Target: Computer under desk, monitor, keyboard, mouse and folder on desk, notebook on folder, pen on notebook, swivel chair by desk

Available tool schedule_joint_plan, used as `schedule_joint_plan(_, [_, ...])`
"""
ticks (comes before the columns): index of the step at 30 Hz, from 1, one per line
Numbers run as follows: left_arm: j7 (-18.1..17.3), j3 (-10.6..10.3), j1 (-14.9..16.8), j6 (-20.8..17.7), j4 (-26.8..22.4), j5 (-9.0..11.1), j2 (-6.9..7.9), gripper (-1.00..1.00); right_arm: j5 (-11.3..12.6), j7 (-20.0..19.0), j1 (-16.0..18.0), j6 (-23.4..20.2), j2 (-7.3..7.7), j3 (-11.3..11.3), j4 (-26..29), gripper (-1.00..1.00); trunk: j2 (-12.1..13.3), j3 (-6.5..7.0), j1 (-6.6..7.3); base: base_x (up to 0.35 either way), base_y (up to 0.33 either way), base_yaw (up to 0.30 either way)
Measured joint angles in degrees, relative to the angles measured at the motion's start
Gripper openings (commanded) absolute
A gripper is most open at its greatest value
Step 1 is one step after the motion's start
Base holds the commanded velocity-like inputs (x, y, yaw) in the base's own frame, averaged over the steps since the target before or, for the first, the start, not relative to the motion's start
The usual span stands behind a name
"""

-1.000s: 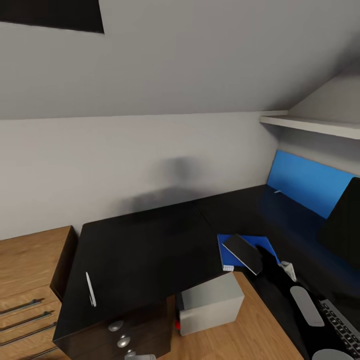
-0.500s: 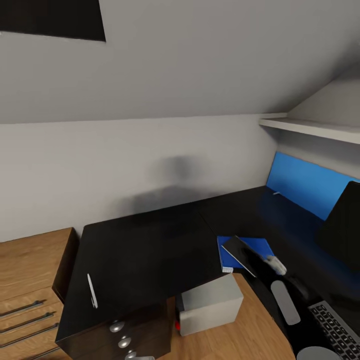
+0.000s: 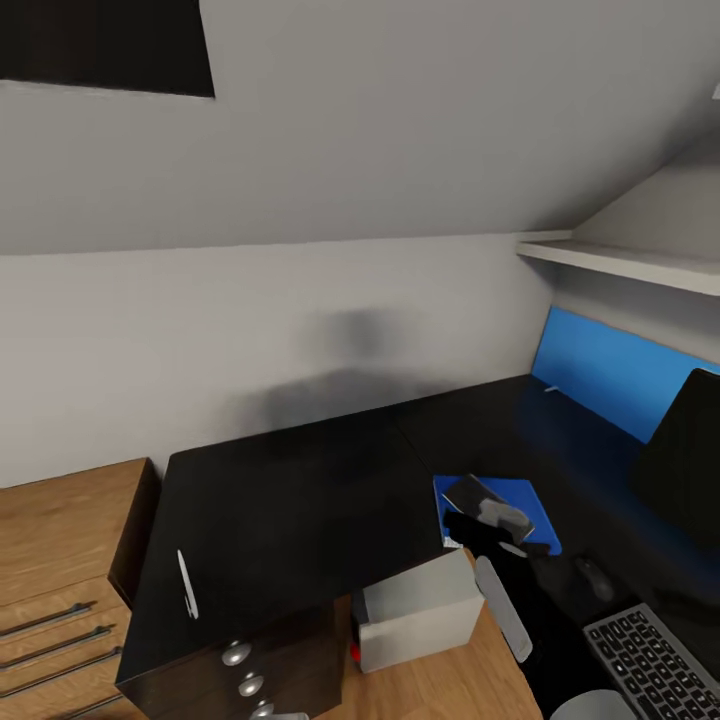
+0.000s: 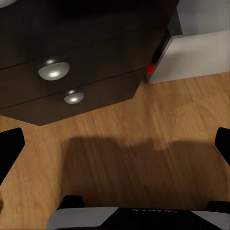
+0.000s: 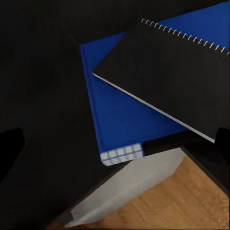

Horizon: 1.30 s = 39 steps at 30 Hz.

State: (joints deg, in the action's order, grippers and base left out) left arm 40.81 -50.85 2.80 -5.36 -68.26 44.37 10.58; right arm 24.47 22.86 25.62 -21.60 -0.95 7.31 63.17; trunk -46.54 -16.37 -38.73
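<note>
We find even, diffuse, moderately bright lighting with no visible source. A soft grey shadow smudges the wall (image 3: pixel 340 350) above the desk (image 3: pixel 290 490), whose black top swallows detail. A blurred shadow lies on the wood floor (image 4: pixel 143 158) in the left wrist view. Renders are slightly soft, without glare.

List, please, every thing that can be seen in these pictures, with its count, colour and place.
Black L-shaped desk: one, against the white wall.
Blue flat folder: one, on the desk near its inner corner.
Black spiral-bound notebook: one, lying on the folder.
White slim pen: one, on the desk's left part.
Grey box-shaped computer: one, on the wooden floor under the desk.
Black flat monitor: one, on the desk, at right.
Dark keyboard: one, on the desk, lower right.
Dark mouse: one, beside the keyboard.
Right gripper: above the notebook, open.
Left gripper: open, above the floor.
</note>
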Motion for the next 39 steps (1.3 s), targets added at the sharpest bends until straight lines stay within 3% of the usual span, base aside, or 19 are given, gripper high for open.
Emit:
schedule_joint_plan(4, [0.0,0.0,0.0,0.0,0.0,0.0,0.02,1.0,-1.1,4.7,-0.4,-3.3,-0.31,4.3,4.7,1.0,0.0,0.0,0.01,0.0,0.0,0.0])
schedule_joint_plan(7, [0.0,0.2,0.0,0.0,0.1,0.1,0.06,1.0,-1.4,6.4,-2.8,-4.4,-0.95,5.9,7.4,1.0,0.0,0.0,0.01,0.0,0.0,0.0])
schedule_joint_plan(11, [0.1,0.4,0.0,0.1,0.1,0.1,0.08,1.0,-1.5,6.9,-3.7,-4.7,-2.15,6.3,8.2,1.0,0.0,0.0,0.0,0.0,0.0,0.0])
schedule_joint_plan(20, [0.1,0.6,0.0,0.1,0.1,0.3,0.15,1.0,-1.8,7.2,-4.1,-4.7,-3.71,6.8,8.0,1.0,0.0,-0.21,0.0,0.0,0.0,0.089])
schedule_joint_plan(31, [0.1,1.2,0.0,0.2,1.7,3.3,0.25,1.0,-2.1,7.5,-4.1,-3.5,-4.53,13.5,4.1,1.0,0.0,-0.81,0.0,0.0,0.0,0.219])
schedule_joint_plan(34, [0.1,2.1,0.0,0.2,1.8,3.5,0.22,1.0,-2.2,7.5,-4.1,-3.3,-4.73,15.3,3.5,1.0,0.0,-0.98,0.0,0.0,0.0,0.227])
schedule_joint_plan(35, [0.0,3.2,0.0,0.2,1.9,3.7,0.24,1.0,-2.2,7.5,-4.1,-3.1,-4.83,16.9,2.4,1.0,0.0,-1.04,0.0,0.0,0.0,0.228])
schedule_joint_plan(39, [0.0,3.8,0.0,0.2,1.9,3.7,0.29,1.0,-2.3,7.5,-4.1,-3.0,-4.89,17.5,1.8,1.0,0.0,-1.26,0.0,0.0,0.0,0.228])
